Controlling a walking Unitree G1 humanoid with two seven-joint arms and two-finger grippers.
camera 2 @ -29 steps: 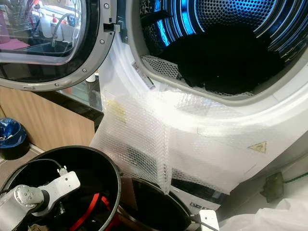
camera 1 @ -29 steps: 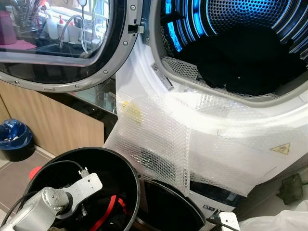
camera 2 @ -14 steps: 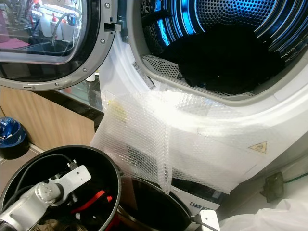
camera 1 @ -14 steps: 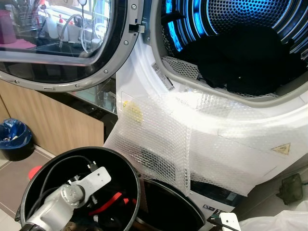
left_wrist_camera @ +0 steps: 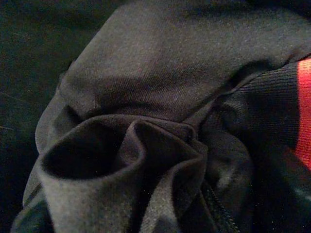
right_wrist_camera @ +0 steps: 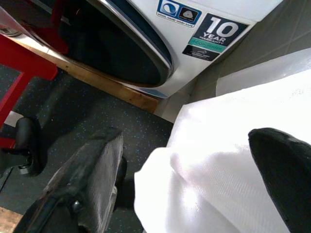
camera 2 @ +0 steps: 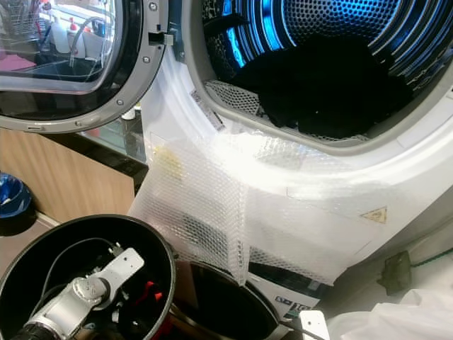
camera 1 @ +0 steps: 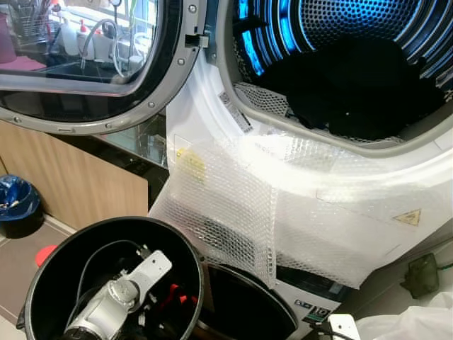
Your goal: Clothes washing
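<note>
1. Jaws, left: we can't tell their state. Our left gripper (camera 1: 145, 312) is down inside the black bucket (camera 1: 42, 297), and its fingers are hidden by the wrist and the clothes.
2. Its wrist camera sits right against a dark crumpled garment (left_wrist_camera: 146, 121), with a red stripe (left_wrist_camera: 303, 111) off to one side. No fingertip is visible there.
3. Jaws, right: spread wide, nothing between them. Both black fingers (right_wrist_camera: 82, 179) frame the wrist view, one on each side of white plastic sheeting (right_wrist_camera: 218, 179) lying just beyond the tips.
4. Past the right gripper (right_wrist_camera: 180, 189) we see dark speckled floor (right_wrist_camera: 97, 121) and the lower corner of the washing machine (right_wrist_camera: 233, 9), with its warranty label (right_wrist_camera: 218, 36).
5. Above and ahead of the left gripper, the drum (camera 1: 340, 28) is lit blue and holds a dark pile of laundry (camera 1: 354, 78).
6. Washer door (camera 1: 92, 64) stands open, up and to our left of the bucket.
7. Bubble wrap (camera 1: 233, 212) hangs down the machine front, between the drum opening and the bucket rim.
8. A blue-lined bin (camera 1: 15, 205) sits on the floor, well apart to our left.
</note>
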